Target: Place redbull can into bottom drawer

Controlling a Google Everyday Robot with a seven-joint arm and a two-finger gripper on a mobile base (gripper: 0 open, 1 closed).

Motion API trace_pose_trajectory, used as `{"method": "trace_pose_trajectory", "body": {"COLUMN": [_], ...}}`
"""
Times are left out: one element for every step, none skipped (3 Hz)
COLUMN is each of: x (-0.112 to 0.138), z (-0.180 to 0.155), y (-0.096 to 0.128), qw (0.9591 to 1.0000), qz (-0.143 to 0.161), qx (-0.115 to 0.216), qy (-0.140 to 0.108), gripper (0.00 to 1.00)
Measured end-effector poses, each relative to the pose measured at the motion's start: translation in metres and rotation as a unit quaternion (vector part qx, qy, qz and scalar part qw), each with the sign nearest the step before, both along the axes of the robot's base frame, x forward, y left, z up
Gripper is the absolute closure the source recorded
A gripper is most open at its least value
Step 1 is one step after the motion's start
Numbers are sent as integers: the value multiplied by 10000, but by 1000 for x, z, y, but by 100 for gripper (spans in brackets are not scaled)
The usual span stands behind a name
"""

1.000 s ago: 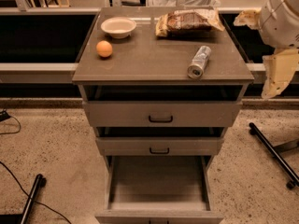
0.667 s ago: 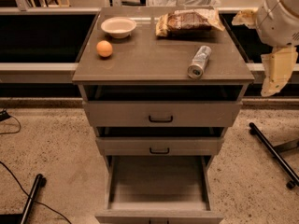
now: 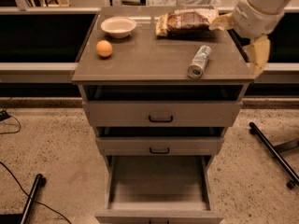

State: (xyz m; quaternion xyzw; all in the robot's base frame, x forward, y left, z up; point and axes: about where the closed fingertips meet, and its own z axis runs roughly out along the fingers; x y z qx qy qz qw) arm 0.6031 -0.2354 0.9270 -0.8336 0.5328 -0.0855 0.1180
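**Item 1:** slim silver metal redbull can [image 3: 199,61].
- Lying on its side on the flat grey-brown cabinet top [image 3: 140,62], toward the front right corner and touching nothing else.
- Long axis running diagonally: shiny round end pointing at the front edge and slightly left, far end pointing back and right, toward the arm.

**Item 2:** cream-coloured two-finger gripper [image 3: 237,46] on the single white arm.
- Hovering over the right edge of the cabinet top, near the can but apart from it.
- Fingers [image 3: 257,55] spreading wide and gripping nothing. One is reaching left beside the crinkled brown snack bag [image 3: 187,20]; the other is hanging down past the right edge.
- Can lying left of the fingers and a little forward, its back end nearest them.

**Item 3:** deep grey-brown bottom drawer [image 3: 159,178].
- Standing pulled out below the two shallower black-handled drawers [image 3: 160,119], smooth floor showing and nothing visible inside.

**Also present:** white round bowl [image 3: 118,26] and orange round fruit [image 3: 104,48], both sitting on the left half of the top, well apart from the can.

**Assessment:**
- Grasp not yet made.
- Probably calling for a short leftward reach, with the wrist turning so the jaws close across the can's narrow width rather than along its length.
- Risk of the can rolling sideways if nudged.
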Motion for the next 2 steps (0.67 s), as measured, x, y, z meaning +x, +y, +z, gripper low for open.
{"method": "trace_pose_trajectory", "body": {"x": [41,64], "z": [-24,-43], "y": [3,15], "qw": [9972,9899], "qz": [749,1414], "qx": [-14,-99], "qy": [36,30], "gripper": [0,19]}}
